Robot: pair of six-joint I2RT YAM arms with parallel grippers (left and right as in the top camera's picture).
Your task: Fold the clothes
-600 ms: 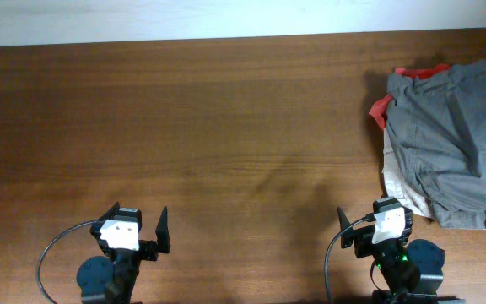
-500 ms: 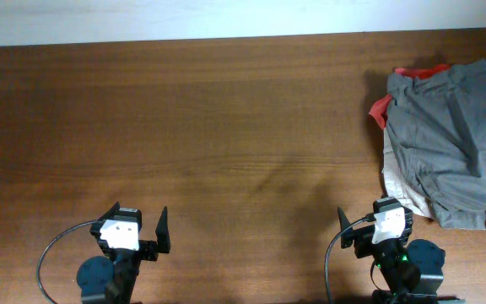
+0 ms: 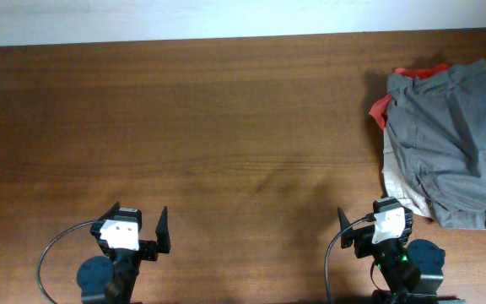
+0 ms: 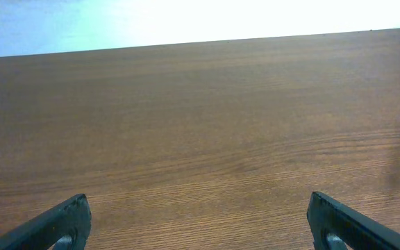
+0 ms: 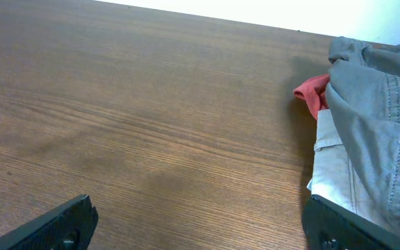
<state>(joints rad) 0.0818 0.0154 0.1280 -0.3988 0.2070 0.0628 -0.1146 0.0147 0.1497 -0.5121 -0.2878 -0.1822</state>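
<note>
The clothes, a pair of wrinkled olive-grey shorts (image 3: 454,135), lie bunched at the table's right edge, on top of a small pile. The right wrist view shows them at its right side (image 5: 384,118), with seams visible. At the near edge on the left, my left gripper (image 3: 136,219) is open over bare wood, far from the pile. Its wrist view (image 4: 198,208) shows nothing between the fingers. My right gripper (image 3: 371,218) is open near the pile's front left corner. Only wood lies between its fingers (image 5: 198,212).
Paler beige shorts (image 3: 395,181) stick out under the olive-grey pair, close to my right finger (image 5: 335,173). A red T-shirt (image 3: 381,107) peeks out at the pile's far left (image 5: 312,92). The brown wooden table (image 3: 226,127) ends at a pale wall at the back.
</note>
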